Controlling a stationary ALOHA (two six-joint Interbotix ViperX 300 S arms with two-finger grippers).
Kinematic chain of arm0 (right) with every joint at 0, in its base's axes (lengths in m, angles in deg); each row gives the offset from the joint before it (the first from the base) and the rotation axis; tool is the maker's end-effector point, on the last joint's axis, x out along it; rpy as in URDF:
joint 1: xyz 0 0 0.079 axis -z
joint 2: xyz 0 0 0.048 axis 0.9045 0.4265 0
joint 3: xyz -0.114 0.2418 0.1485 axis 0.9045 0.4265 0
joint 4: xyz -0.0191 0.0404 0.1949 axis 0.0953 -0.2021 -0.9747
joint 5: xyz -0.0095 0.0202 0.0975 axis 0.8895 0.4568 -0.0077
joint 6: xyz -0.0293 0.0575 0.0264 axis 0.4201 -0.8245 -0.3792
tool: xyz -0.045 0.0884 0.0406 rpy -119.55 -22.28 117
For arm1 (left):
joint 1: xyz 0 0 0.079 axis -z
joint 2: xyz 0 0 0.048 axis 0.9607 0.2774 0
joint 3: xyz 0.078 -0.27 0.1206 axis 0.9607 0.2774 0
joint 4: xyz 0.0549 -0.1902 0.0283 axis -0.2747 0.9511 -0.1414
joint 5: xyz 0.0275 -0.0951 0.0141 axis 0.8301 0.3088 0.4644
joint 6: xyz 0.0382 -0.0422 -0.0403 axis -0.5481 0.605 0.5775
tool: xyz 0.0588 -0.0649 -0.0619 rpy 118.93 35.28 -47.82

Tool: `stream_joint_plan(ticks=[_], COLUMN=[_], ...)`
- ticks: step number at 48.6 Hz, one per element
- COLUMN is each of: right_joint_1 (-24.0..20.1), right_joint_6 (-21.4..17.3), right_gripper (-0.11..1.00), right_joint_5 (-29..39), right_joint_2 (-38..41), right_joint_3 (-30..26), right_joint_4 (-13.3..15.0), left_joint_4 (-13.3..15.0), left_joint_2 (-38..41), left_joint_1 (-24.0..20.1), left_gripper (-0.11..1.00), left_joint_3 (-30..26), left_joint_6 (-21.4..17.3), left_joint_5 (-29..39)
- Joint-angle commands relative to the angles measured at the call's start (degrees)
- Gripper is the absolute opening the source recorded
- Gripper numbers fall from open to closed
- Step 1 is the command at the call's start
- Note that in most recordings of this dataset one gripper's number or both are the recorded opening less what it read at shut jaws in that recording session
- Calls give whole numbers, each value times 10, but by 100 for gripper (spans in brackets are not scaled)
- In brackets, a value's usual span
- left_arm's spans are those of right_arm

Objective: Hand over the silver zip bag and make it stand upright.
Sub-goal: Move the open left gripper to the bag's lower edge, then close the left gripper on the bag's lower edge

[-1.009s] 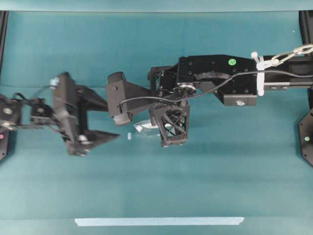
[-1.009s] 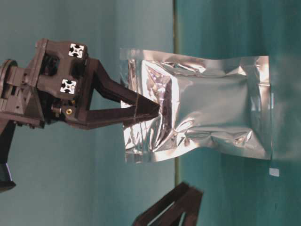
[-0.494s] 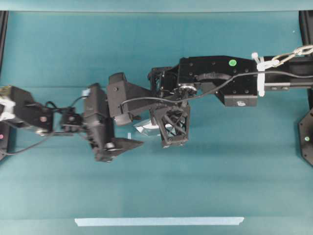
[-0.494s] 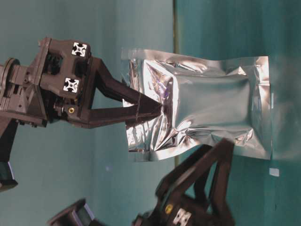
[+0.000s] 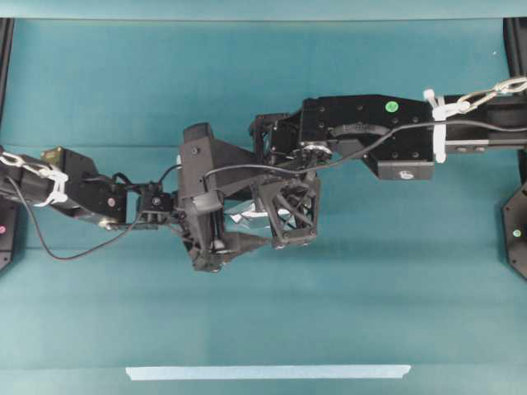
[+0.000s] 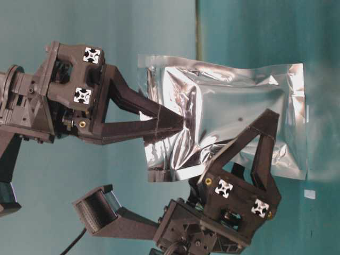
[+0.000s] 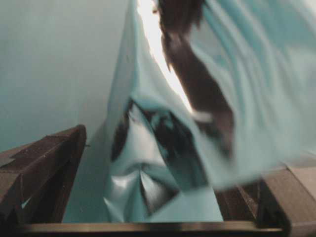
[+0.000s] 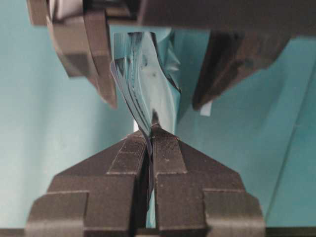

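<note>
The silver zip bag [image 6: 239, 106] hangs upright, its lower edge close to the teal table. My right gripper [image 6: 178, 123] is shut on the bag's upper part; in the right wrist view the pads [image 8: 133, 153] pinch the foil [image 8: 148, 89]. My left gripper [image 6: 265, 127] is open, with one finger on each side of the bag's lower half. In the left wrist view the bag [image 7: 148, 163] fills the gap between the fingers [image 7: 44, 168]. From overhead only a sliver of the bag [image 5: 245, 216] shows, between the right gripper [image 5: 257, 214] and the left gripper [image 5: 230, 226].
A pale tape strip [image 5: 268, 372] lies along the table's front edge. A small white scrap [image 6: 309, 194] lies on the table by the bag. Black frame posts stand at the left and right edges.
My left gripper has moved right, from well clear of the bag to straddling its lower half with its jaws open. The right gripper has held the bag almost still.
</note>
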Motion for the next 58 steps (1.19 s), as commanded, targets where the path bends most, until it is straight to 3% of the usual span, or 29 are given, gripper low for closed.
stream_joint_plan(ticks=[1, 6, 10, 20, 22, 58], right_joint_1=[-3, -3, -3, -3, -4, -5], right_joint_6=[-2, -2, -3, -3, -3, -2], right_gripper=[1, 1, 1, 1, 1, 1], right_joint_5=[-3, -3, -3, -4, -4, -10], right_joint_2=[-3, -3, -3, -3, -3, -3], right_joint_3=[0, 0, 0, 0, 0, 2], right_joint_4=[1, 1, 1, 1, 1, 1], left_joint_4=[0, -1, -1, -1, -1, -1], left_joint_2=[-3, -3, 0, 4, 4, 11], left_joint_1=[-3, -3, -4, -6, -6, -5], left_gripper=[97, 93, 83, 33, 28, 28], left_joint_3=[-7, -6, -8, -6, -6, -34], left_joint_6=[1, 1, 0, -10, -11, -51], left_joint_5=[-6, -4, -4, 0, 0, 40])
